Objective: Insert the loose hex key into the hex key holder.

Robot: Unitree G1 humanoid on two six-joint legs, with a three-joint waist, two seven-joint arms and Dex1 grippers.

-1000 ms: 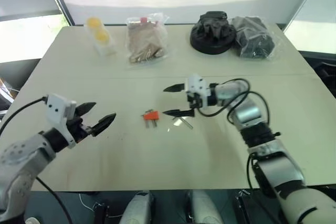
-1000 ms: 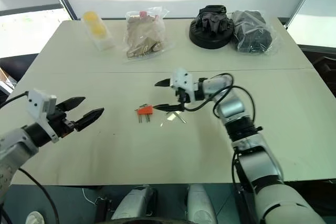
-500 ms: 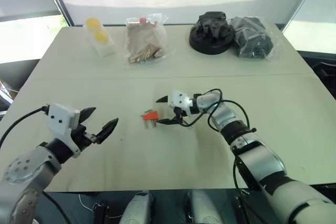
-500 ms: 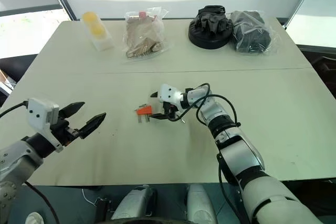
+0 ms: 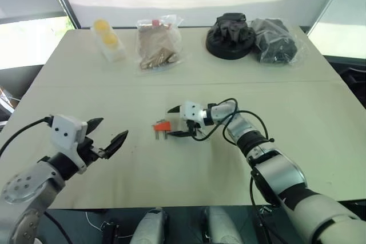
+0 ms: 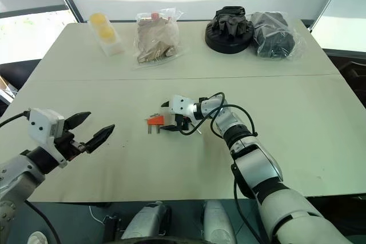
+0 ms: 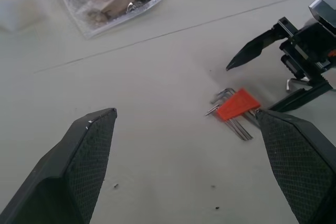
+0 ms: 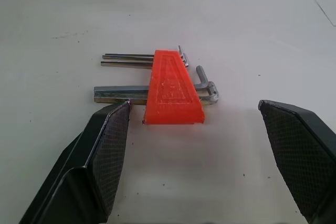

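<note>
The hex key holder [image 5: 162,126], a small orange-red wedge with thin metal keys sticking out both ends, lies flat on the table's middle [image 8: 172,87]. My right gripper [image 5: 171,122] stands open low over the table, pointing left. Its fingertips sit just right of the holder, one on the far side and one on the near side, and touch nothing. A thin bent metal rod [image 7: 290,83], the loose hex key, lies on the table under that gripper's body. My left gripper [image 5: 111,130] hovers open and empty at the front left, well apart from the holder.
Along the table's far edge stand a bag with yellow items [image 5: 108,39], a clear bag of tan pieces [image 5: 158,44], a black round object [image 5: 231,35] and a dark bundle in plastic [image 5: 275,39]. A seam [image 5: 114,84] crosses the table.
My right gripper has come down and to the left, from above the loose hex key to table level at the holder. The left gripper has stayed put.
</note>
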